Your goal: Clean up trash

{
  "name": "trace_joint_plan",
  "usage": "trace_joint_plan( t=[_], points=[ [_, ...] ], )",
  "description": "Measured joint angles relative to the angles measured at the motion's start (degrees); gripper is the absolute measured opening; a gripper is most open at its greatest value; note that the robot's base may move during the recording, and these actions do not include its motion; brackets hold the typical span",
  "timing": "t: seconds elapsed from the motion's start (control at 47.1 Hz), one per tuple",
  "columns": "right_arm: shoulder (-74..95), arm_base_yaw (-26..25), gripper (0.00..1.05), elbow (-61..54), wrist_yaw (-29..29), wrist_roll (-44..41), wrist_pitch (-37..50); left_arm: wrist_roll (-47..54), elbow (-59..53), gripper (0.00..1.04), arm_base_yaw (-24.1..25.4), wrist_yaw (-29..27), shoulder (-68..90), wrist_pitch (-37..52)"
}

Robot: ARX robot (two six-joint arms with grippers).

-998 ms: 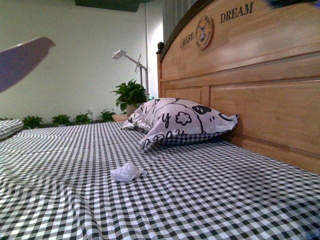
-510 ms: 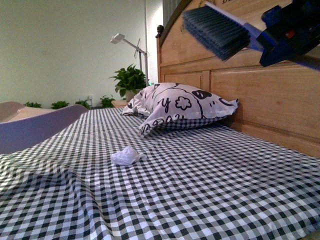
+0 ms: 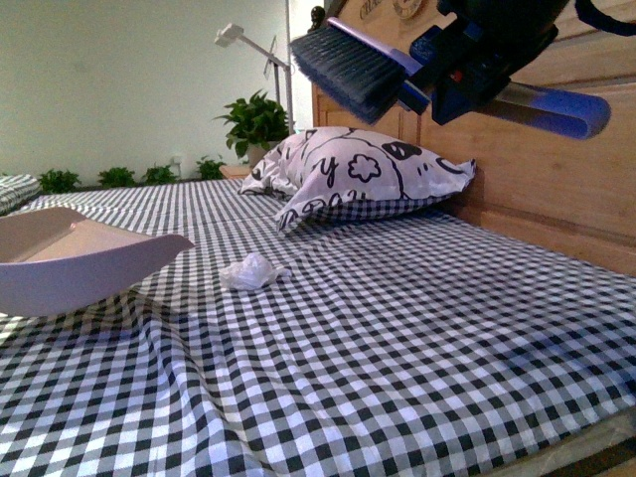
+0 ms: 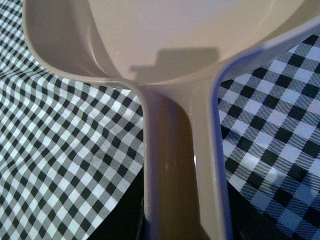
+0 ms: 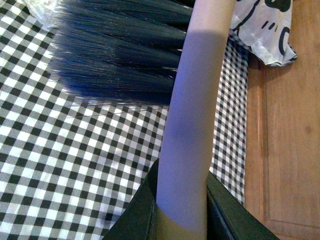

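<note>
Trash: small crumpled white wad on the checked bed, out in front of the pillow and apart from it; lumpy, with no clear long axis.
Dustpan: pale, curved, low over the bed to the left of the trash, lip pointing toward it, near but not touching.
Left gripper: closed round the dustpan handle, seen only in the left wrist view.
Brush: dark blue bristles, held high above the bed, up and to the right of the trash, in front of the headboard.
Right gripper: clamped on the brush handle.
Key relation: trash lies between pan and brush; the pan is much the nearer, the brush well above. Judged next: lower the brush on the wad's right side and sweep left into the pan.
Change over the last half second: pan lip has come closer to the trash; brush has shifted left; trash has not moved on the bed.
</note>
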Motion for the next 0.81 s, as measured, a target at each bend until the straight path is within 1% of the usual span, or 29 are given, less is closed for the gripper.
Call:
trace_joint_plan(
  t=[0.064, 0.234, 0.382, 0.425, 0.488, 0.573, 0.807],
  points=[
    [1.79, 0.07, 0.17, 1.90, 0.28, -0.24, -0.44, 1.18, 1.42, 0.25, -0.33, -0.28, 1.42, -1.73],
    [8.24, -0.22, 0.17, 8.44, 2.21, -2.16, -1.55, 6.67, 7.52, 0.25, -1.18, -4.35, 6.93, -8.09],
    [11.47, -0.35, 0.17, 9.99, 4.81, -5.51, 0.87, 8.24, 12.26, 0.25, -1.73, -5.73, 10.25, -9.77],
    [12.33, -0.35, 0.17, 9.88, 5.86, -7.96, 3.08, 8.39, 14.05, 0.25, -1.92, -5.88, 11.21, -10.19],
    [13.22, -0.33, 0.17, 8.46, 7.54, -13.11, 8.68, 8.59, 17.22, 0.25, -2.45, -6.03, 12.61, -11.02],
    [14.51, 0.04, 0.17, 6.45, 9.01, -21.38, 16.06, 8.61, 20.57, 0.25, -3.19, -5.81, 13.84, -12.17],
    [18.34, 1.07, 0.17, 6.58, 11.39, -29.68, 18.78, 9.20, 23.91, 0.25, -4.79, -5.68, 15.34, -15.06]
  ],
)
